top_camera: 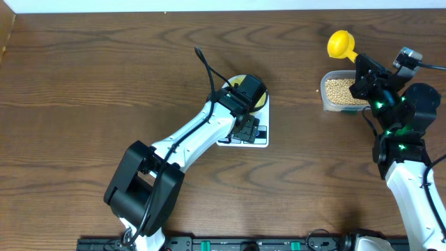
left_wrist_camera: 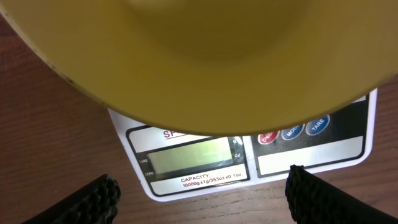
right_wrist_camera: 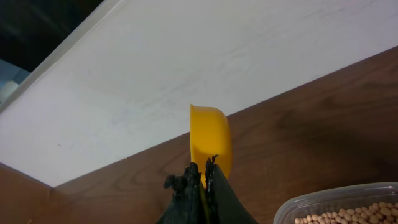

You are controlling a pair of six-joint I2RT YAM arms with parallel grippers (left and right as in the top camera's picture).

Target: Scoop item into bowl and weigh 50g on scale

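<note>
Hovering the left arm (top_camera: 202, 132) over the white kitchen scale (top_camera: 263, 139), I am holding its jaws spread wide and empty, with the pads (left_wrist_camera: 87, 199) either side of the display (left_wrist_camera: 189, 155) (no digits I can read). That way the pale-yellow bowl (left_wrist_camera: 217, 56) is sitting free on the scale, and nothing of mine seems to be adding weight. The right jaws are clamping shut on the handle of the yellow scoop (top_camera: 340, 43), which is hanging just beyond the clear tub (top_camera: 326, 94), toward the far edge of the counter (top_camera: 83, 70). The beans (right_wrist_camera: 348, 216) are lying in that tub; whether any are riding in the scoop, I cannot tell. I am judging a dip into the tub as next, then a level carry to the bowl, well apart from here.
</note>
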